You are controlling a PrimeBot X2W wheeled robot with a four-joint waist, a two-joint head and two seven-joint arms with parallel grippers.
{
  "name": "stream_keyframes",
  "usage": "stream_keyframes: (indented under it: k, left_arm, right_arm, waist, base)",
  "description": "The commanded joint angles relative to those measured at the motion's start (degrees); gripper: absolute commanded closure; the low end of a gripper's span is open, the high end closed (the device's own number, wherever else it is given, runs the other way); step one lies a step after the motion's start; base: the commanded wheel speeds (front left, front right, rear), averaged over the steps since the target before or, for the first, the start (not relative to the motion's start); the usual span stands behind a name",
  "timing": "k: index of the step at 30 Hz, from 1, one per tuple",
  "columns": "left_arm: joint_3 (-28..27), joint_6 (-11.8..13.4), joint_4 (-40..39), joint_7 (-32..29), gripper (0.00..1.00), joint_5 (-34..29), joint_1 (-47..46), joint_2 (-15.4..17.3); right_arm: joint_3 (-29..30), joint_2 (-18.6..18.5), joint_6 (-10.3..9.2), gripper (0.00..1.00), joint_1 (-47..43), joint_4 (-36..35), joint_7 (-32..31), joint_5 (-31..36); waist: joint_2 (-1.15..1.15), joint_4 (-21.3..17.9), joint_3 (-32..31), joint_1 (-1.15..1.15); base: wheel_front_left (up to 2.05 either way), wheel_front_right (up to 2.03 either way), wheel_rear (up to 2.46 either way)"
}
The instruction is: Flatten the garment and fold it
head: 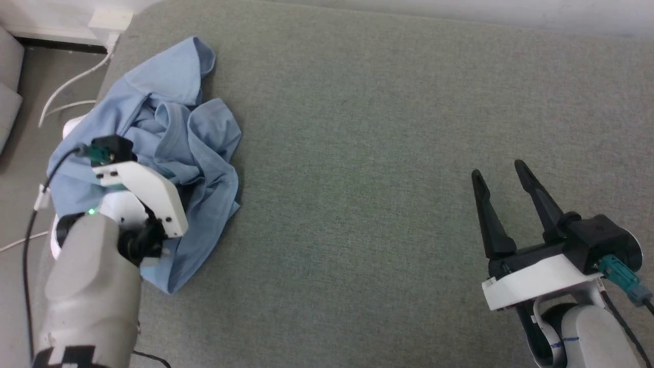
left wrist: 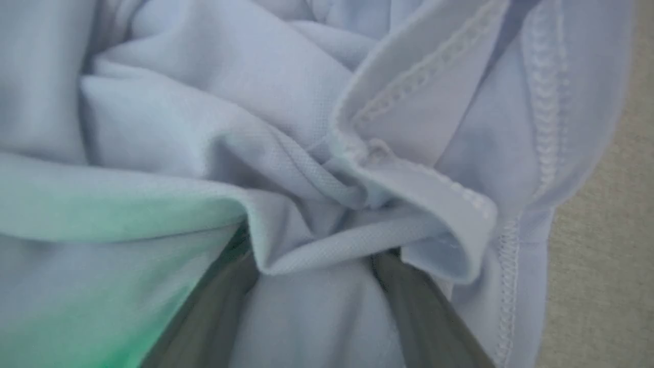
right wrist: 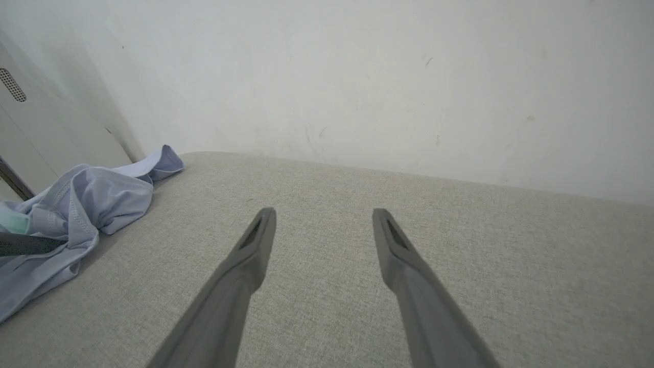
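The garment lies crumpled at ten o'clock on the bench, the heap running roughly twelve to six; we cannot tell which end is the collar. We judge it light, limp and stretchy, best taken at the stitched hem. Our left hand stands spread among its folds. Our right hand, at four o'clock, is spread over bare bench.

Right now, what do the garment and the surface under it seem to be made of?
Garment: light blue fine knit, likely cotton or a blend; matte, tiny pique-like mesh and stitched hems show up close. Surface: grey-green woven upholstery cloth, matte, with a heathered weave.
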State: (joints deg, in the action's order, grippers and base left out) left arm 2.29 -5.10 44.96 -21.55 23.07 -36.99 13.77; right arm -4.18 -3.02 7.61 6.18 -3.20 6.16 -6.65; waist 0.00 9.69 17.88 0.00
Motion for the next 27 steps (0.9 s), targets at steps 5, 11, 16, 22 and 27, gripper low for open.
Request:
stream_keyframes:
  k: [5, 11, 16, 22, 27]
  left_arm:
    - [1.6, -0.9, 5.5, -7.0, 1.00, 3.1, -2.2, 1.0]
    - [3.0, -1.3, 6.7, -5.6, 1.00, 4.1, -4.0, 3.0]
    - [4.4, -0.2, 5.4, 5.6, 1.00, 1.6, -6.7, 5.7]
    - [5.8, 0.9, 4.2, 21.0, 1.00, -0.9, -10.3, 8.2]
    - [6.8, 1.2, 3.1, 30.7, 1.00, -1.8, -12.5, 8.8]
  right_arm:
    - [-0.5, 0.1, -0.10, 0.00, 1.4, 0.9, 1.1, -1.1]
    - [-0.3, 0.1, -0.10, 0.00, 0.8, 2.1, 2.1, -2.3]
    - [0.0, 0.1, -0.11, 0.00, -0.1, 3.2, 3.4, -3.7]
    - [0.6, 0.1, -0.12, 0.00, -1.8, 4.4, 4.4, -5.3]
    - [2.9, 0.1, -0.12, 0.00, -3.7, 4.6, 4.7, -5.8]
  waist:
    - [0.00, -0.4, 0.6, 0.00]
    - [0.00, 0.7, -1.7, 0.00]
    - [0.00, 1.8, -5.7, 0.00]
    - [0.00, 1.4, -10.7, 0.00]
    - [0.00, -1.4, -14.0, 0.00]
  base:
    - [0.00, 0.00, 0.00]
    - [0.00, 0.00, 0.00]
    - [0.00, 0.00, 0.00]
    - [0.00, 0.00, 0.00]
    - [0.00, 0.00, 0.00]
